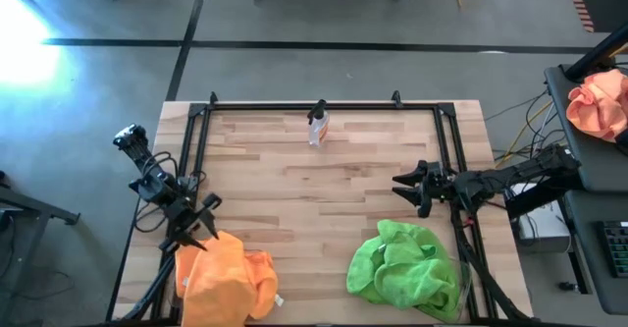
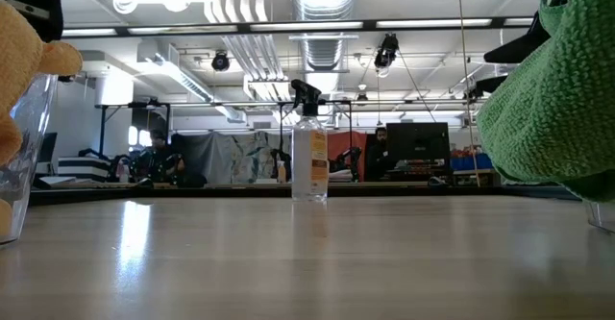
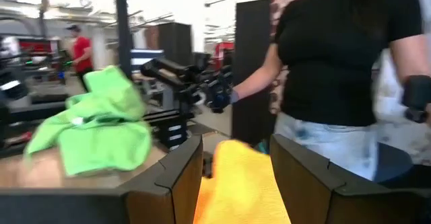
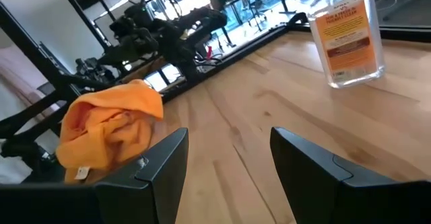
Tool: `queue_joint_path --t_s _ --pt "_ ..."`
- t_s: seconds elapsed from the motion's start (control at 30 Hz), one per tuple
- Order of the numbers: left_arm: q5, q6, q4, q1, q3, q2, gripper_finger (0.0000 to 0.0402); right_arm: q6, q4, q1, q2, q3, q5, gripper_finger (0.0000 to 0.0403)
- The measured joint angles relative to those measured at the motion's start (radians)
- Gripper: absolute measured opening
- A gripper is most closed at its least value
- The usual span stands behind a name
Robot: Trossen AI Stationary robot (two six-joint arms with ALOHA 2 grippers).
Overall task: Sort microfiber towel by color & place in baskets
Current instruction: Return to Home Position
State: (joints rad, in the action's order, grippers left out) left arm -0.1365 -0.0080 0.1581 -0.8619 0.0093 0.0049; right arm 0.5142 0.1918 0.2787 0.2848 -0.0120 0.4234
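Observation:
A heap of orange microfiber towels (image 1: 228,283) fills the clear basket (image 2: 21,166) at the table's near left corner. Lime green towels (image 1: 404,266) are heaped in the other clear basket (image 2: 602,214) at the near right. My left gripper (image 1: 202,223) is open just above the far edge of the orange heap, and an orange towel (image 3: 237,183) shows between its fingers. My right gripper (image 1: 400,188) is open and hovers over bare wood beyond the green heap, pointing toward the table's left. My left gripper stands open with a finger (image 3: 176,177) on each side of the top of the orange towel heap (image 3: 232,160), coming in level from the far left. Whether the fingers touch the cloth, I cannot tell.
A clear spray bottle (image 1: 317,126) stands upright near the middle of the far edge. A paler peach cloth bundle (image 1: 599,106) lies on a stand off the table's right side. A person in a black shirt (image 3: 337,56) stands at the table's near side. Bare wood lies in the table's middle (image 1: 314,199).

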Motion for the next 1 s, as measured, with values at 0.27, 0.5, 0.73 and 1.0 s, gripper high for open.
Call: queue_joint_path --t_s 0.27,0.5,0.73,1.0 --pt "-0.118 0.025 -0.019 0.0 0.0 0.0 0.0158 0.001 -0.001 0.0 0.0 0.0 0.007 0.0206" --pt "-0.117 0.025 -0.036 0.0 0.0 0.001 0.0158 0.002 -0.001 0.0 0.0 0.0 0.006 0.0206" --pt "-0.116 0.025 -0.04 0.0 0.008 0.004 0.0158 0.002 -0.001 0.0 0.0 0.0 0.005 0.0206" --pt "-0.116 0.025 -0.042 0.0 0.009 0.004 0.0158 0.002 -0.001 0.0 0.0 0.0 0.004 0.0206"
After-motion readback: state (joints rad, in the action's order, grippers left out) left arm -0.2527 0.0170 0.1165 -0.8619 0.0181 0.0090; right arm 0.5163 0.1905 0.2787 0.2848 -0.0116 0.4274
